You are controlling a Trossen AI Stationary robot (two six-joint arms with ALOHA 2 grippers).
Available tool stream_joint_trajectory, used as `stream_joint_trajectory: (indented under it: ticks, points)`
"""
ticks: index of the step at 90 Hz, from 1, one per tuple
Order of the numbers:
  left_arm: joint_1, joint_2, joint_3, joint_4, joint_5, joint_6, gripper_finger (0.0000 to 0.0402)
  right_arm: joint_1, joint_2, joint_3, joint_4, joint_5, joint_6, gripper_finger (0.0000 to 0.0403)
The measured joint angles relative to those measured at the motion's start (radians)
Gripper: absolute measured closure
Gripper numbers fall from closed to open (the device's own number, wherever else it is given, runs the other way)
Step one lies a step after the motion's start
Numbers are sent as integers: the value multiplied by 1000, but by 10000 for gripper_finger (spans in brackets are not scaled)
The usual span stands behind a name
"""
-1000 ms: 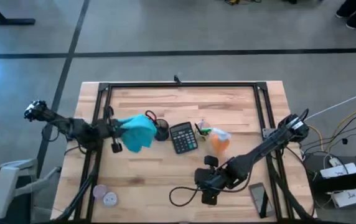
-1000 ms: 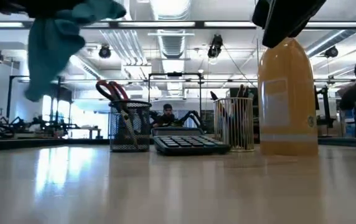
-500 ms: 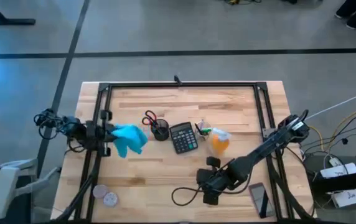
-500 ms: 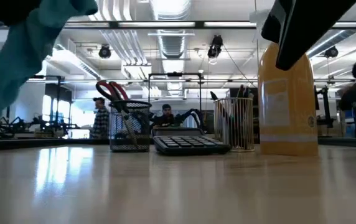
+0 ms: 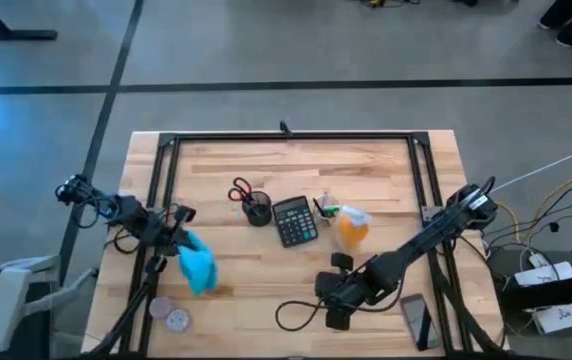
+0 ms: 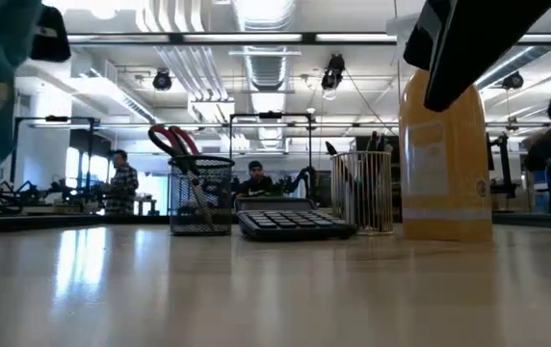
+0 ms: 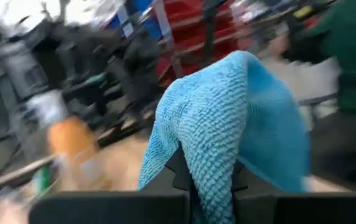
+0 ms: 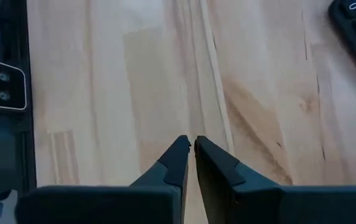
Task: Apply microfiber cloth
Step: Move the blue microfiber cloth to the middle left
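The big wooden table [image 5: 266,170] fills the middle of the high view. A black frame [image 5: 286,137] runs along its edges.

The left arm [image 5: 116,212] reaches in from the left side. Its gripper [image 5: 178,240] is closed tight on the blue cloth [image 5: 198,270]. The cloth hangs down in a bunch over the left part of the table, well apart from the things in the middle. In the left wrist view the cloth [image 7: 228,130] drapes over the dark fingers.

The right arm [image 5: 426,240] stretches across the right side of the table. Its gripper [image 8: 192,144] is low over bare wood at the near side. Its two fingers are almost touching and hold nothing.

In the middle stand an orange bottle [image 5: 352,226], a black calculator [image 5: 294,220] and a small black cup [image 5: 258,211] with red scissors [image 5: 240,189].
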Motion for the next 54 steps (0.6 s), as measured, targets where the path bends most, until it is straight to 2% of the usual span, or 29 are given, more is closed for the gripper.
stream_joint_trajectory:
  ticks: [15,36,54]
  points:
    - [1,1,-31,-20,-53,-121,388,1,0,-1,37,0,-1,389]
    - [1,9,-30,-78,-57,-386,330,-7,0,-3,158,31,-95,389]
    - [1,20,73,-391,-126,-731,275,-23,0,-4,176,35,-133,389]
